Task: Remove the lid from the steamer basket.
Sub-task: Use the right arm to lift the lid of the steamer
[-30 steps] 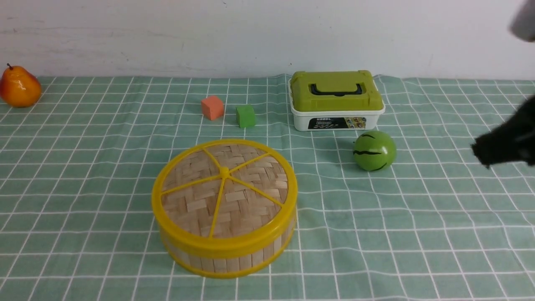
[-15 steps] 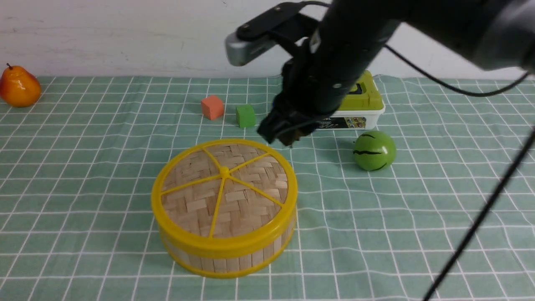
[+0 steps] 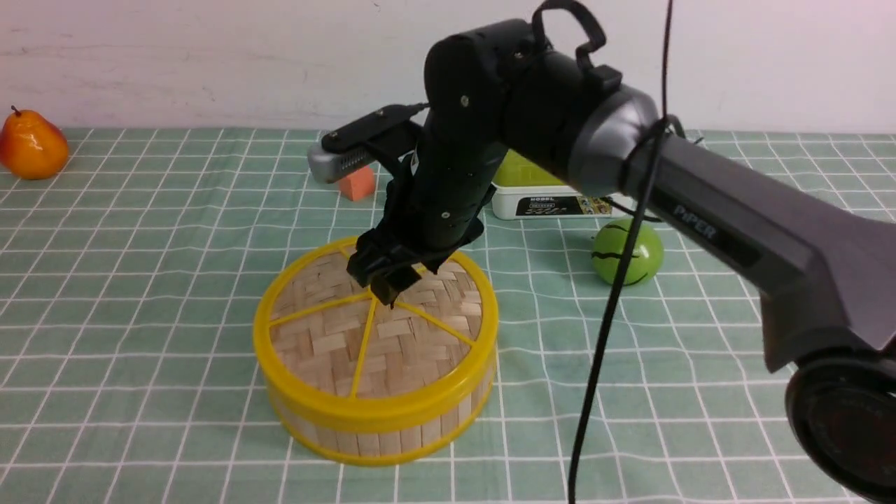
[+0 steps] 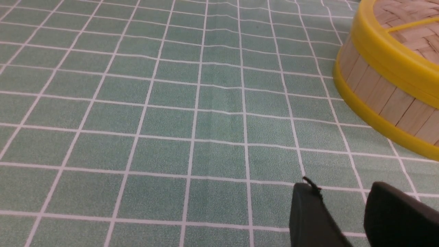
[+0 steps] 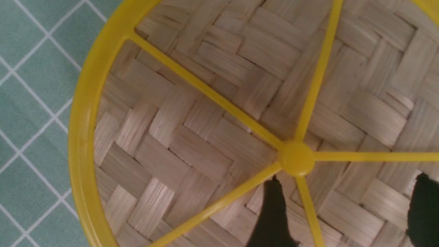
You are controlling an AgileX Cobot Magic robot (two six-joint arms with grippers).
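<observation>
The lid (image 3: 392, 336), woven pale bamboo with a yellow rim and spokes, sits on the steamer basket (image 3: 378, 437) at the table's front middle. My right gripper (image 3: 386, 283) hangs just above the lid's centre. In the right wrist view it (image 5: 348, 178) is open and empty, one finger (image 5: 272, 206) close beside the centre knob (image 5: 296, 158), one spoke between the fingers. My left gripper (image 4: 343, 187) is open and empty, low over the cloth, apart from the basket wall (image 4: 384, 99) and the lid's rim (image 4: 387, 58). It does not show in the front view.
A pear (image 3: 31, 147) lies far left. An orange cube (image 3: 360, 183) and a white box with a green top (image 3: 553, 199) stand behind the arm. A green ball (image 3: 640, 255) lies to the right. A black cable (image 3: 602, 350) hangs in front.
My right arm swung in from the right edge, passed over the box, and came down over the lid's centre. The lid and basket have not moved.
</observation>
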